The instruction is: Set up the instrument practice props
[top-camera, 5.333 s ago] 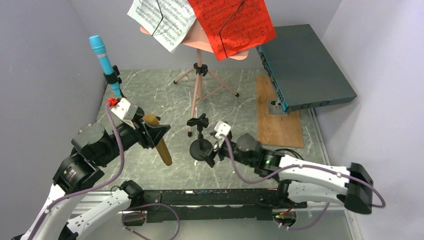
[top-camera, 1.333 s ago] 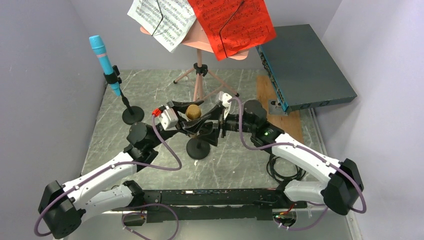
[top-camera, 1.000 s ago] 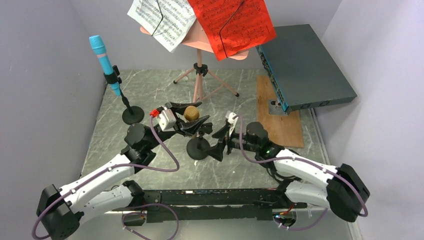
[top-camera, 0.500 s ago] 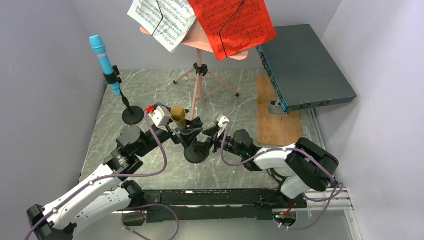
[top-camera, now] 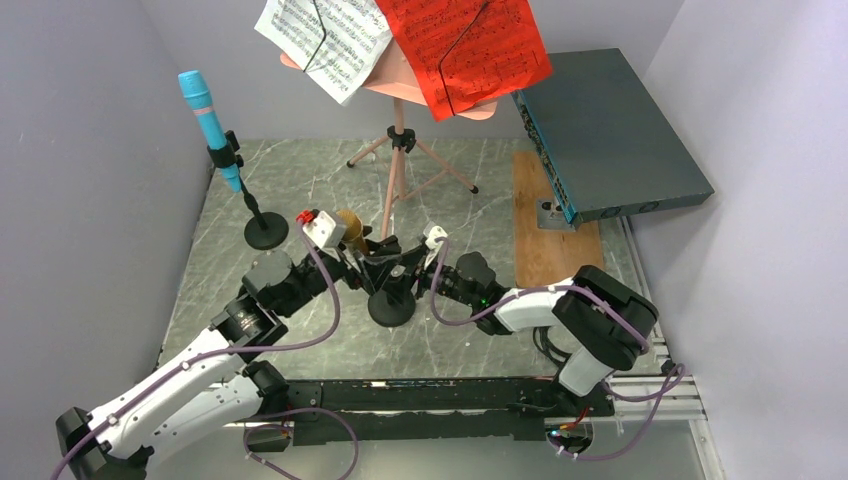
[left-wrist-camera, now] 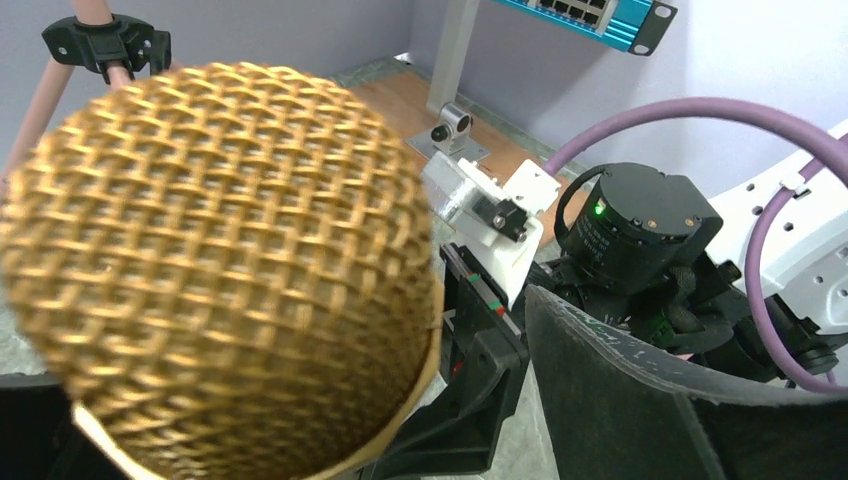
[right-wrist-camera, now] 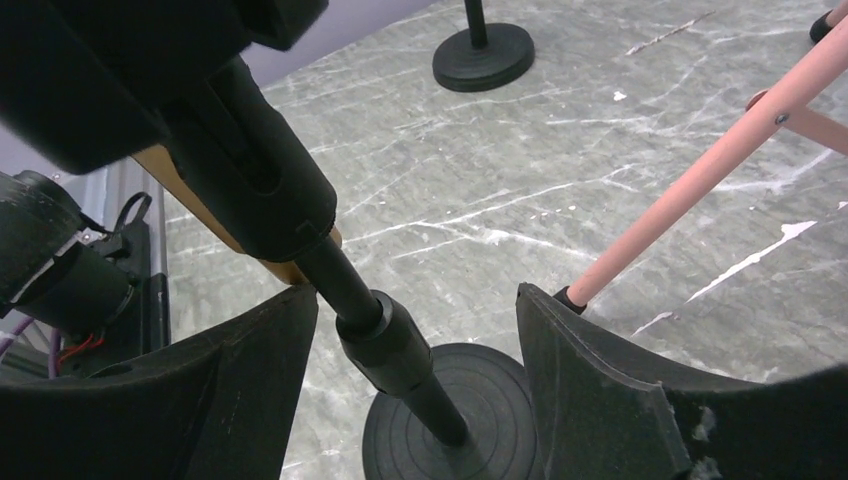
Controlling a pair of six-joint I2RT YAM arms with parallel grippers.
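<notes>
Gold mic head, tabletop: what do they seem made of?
Mic head: gold woven mesh, likely metal, with a dull sheen; the wire weave shows clearly. Tabletop: smooth grey surface with white veins, marble-like; whether it is real stone or a printed sheet, I cannot tell.

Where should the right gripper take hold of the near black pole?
Grip the thick collar of the near black pole, above its round base, level from the right. The slim shaft stands between the open fingers of the right gripper; the gold microphone occupies the clip above.
</notes>
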